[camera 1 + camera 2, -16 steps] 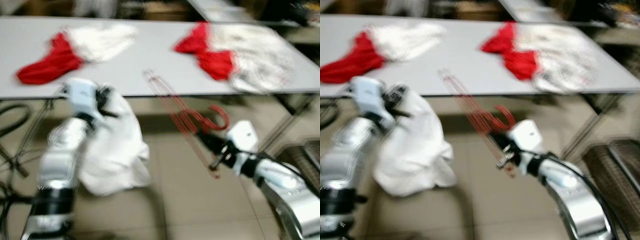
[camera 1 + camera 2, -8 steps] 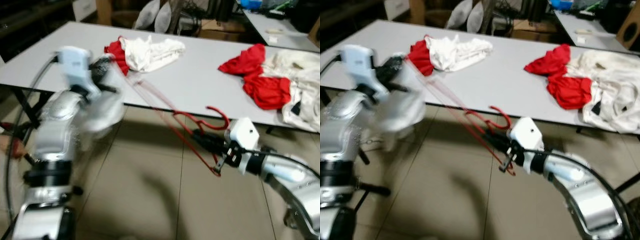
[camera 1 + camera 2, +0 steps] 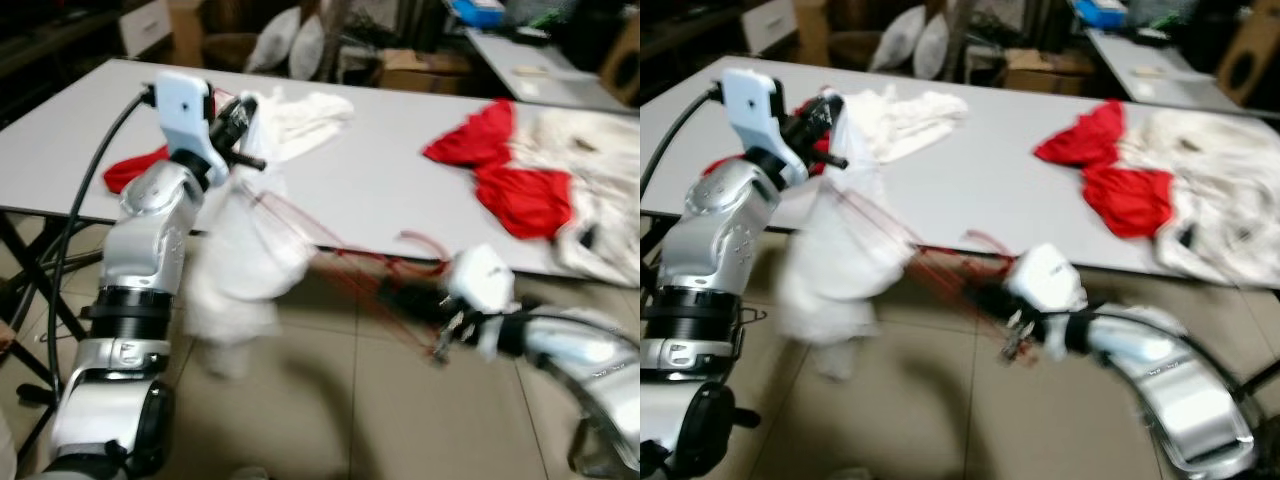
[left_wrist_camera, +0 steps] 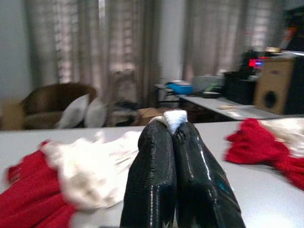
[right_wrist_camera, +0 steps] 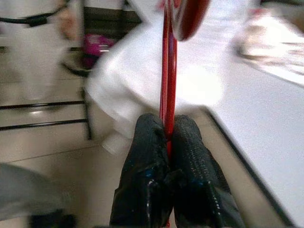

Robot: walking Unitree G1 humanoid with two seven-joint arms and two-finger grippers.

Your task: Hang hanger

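The right hand (image 3: 1015,325) is clamped shut on the thin red wire hanger (image 5: 167,71), which reaches out in front of the near edge of the long white desk (image 3: 370,180); the left hand (image 4: 173,142), raised over that edge, pinches a limp white cloth garment (image 3: 240,260) that droops toward the floor. To do this well, I judge both grips should stay firm. The wire should be kept level so the garment does not snag or slip off.
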